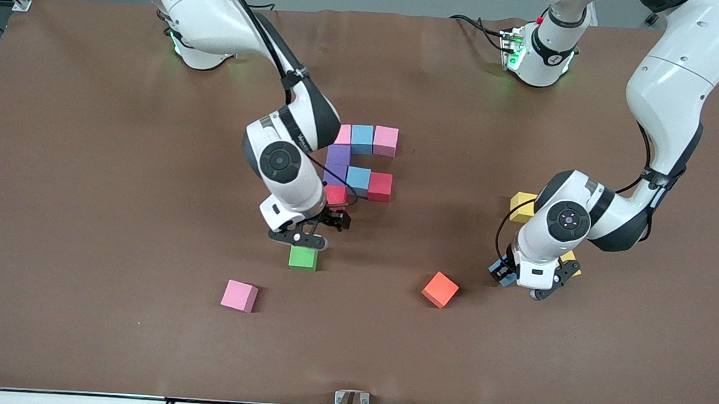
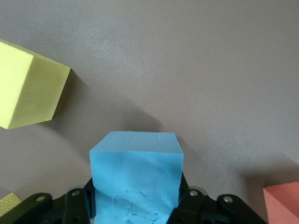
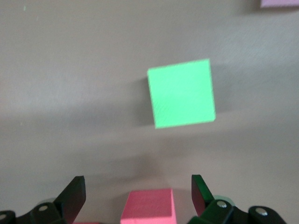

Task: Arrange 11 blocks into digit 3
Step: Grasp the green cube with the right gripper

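Nearest the camera we see a loose pink block (image 1: 239, 296). Our left gripper (image 1: 507, 274) clamps a light blue block (image 2: 135, 175) above the table (image 1: 86, 179), with two yellow cubes (image 1: 523, 207) close by. Our right gripper (image 1: 308, 231), fingers wide, hovers over the green block (image 1: 302, 258). Farther than that green block lies the unfinished digit 3 (image 1: 362, 161); the orange block (image 1: 440, 289) sits toward the left arm's end.

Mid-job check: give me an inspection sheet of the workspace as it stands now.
Surface: brown table, flat.
Job's things: partial figure of eight blocks; green block, orange block and pink block loose, nearer the front camera.
Clutter: two yellow blocks toward the left arm's end.
Grippers: left hand shut on blue block; right hand open over the green block.
Cables: on arms and bases.
Surroundings: metal frame at the far left, small bracket at the near table edge.
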Motion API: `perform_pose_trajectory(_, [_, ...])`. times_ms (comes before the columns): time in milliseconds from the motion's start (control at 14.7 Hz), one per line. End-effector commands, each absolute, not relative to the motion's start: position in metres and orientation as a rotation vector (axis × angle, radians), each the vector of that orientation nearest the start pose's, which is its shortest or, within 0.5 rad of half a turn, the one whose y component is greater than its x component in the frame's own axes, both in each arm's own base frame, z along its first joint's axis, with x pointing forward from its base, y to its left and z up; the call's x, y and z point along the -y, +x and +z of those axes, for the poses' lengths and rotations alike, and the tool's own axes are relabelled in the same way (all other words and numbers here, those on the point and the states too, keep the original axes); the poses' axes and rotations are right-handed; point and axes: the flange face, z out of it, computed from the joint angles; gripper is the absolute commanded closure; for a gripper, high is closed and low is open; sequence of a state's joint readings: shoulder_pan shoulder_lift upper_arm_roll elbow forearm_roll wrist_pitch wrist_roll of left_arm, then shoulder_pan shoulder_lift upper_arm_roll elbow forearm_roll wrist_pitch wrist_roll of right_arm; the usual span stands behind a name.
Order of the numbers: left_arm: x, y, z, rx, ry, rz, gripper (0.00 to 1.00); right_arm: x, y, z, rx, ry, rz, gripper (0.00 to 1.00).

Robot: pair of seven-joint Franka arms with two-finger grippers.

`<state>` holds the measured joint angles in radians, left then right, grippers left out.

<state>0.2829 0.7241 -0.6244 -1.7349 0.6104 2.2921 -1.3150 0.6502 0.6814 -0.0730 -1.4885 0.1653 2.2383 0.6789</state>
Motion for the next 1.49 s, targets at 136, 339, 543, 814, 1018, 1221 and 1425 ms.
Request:
perform_pose_trajectory(136, [0.174, 0.648, 0.224, 1.038, -2.934, -0.08, 0.54, -0.379, 0.637, 0.265, -0.211, -3.078, -0.116, 0.0])
perform_pose_trajectory(339, [0.174, 0.648, 0.222, 1.038, -2.934, -0.075, 0.54, -0.385, 0.653, 0.243, -0.199, -3.082, -0.143, 0.0])
perform_pose_trajectory(543, [0.174, 0.648, 0.222, 1.042, -2.932, -0.075, 0.54, -0.39, 0.659, 0.221, -0.182, -3.094, -0.146, 0.0])
perform_pose_trajectory(814, [0.175, 0.648, 0.222, 1.042, -2.932, -0.075, 0.54, -0.378, 0.663, 0.212, -0.131, -3.127, -0.145, 0.0])
perform_pose_trajectory(1018, [0.175, 0.648, 0.222, 1.045, -2.932, -0.075, 0.54, -0.377, 0.662, 0.211, -0.132, -3.126, -0.135, 0.12])
perform_pose_trajectory(1221, [0.175, 0.648, 0.222, 1.049, -2.93, -0.075, 0.54, -0.378, 0.66, 0.211, -0.158, -3.12, -0.118, 0.51])
perform_pose_trajectory(1425, [0.174, 0.648, 0.223, 1.05, -2.93, -0.077, 0.54, -0.382, 0.653, 0.207, -0.181, -3.122, -0.095, 0.71])
